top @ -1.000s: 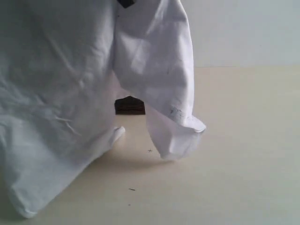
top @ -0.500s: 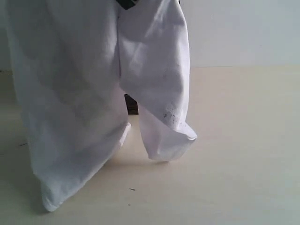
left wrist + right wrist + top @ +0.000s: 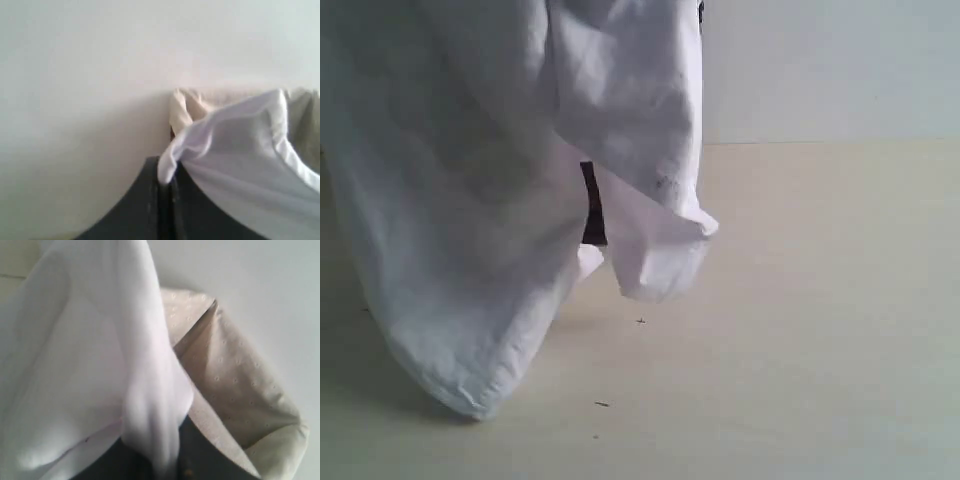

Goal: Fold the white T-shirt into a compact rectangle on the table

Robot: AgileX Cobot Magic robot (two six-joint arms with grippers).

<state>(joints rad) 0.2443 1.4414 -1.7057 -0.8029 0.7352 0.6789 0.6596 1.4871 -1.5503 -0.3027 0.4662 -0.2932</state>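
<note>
The white T-shirt (image 3: 470,200) hangs in the air and fills the left and top of the exterior view. Its lowest corner (image 3: 470,405) hovers just over the table (image 3: 820,320), and a sleeve (image 3: 655,265) dangles near the middle. In the left wrist view my left gripper (image 3: 165,182) is shut, with a fold of the white T-shirt (image 3: 235,150) pinched between its black fingers. My right gripper (image 3: 167,465) is likewise shut on a thick bunch of the shirt (image 3: 90,365). Neither gripper can be made out in the exterior view.
A dark object (image 3: 592,205) shows partly behind the hanging shirt, at the back of the table. A pale wall (image 3: 820,70) rises behind the table. A beige dotted cloth piece (image 3: 235,385) lies beyond the right gripper.
The shirt has risen and swung. Its lowest corner has lifted and moved right, and the dangling sleeve has shifted left and up. Both grippers stay shut on it.
</note>
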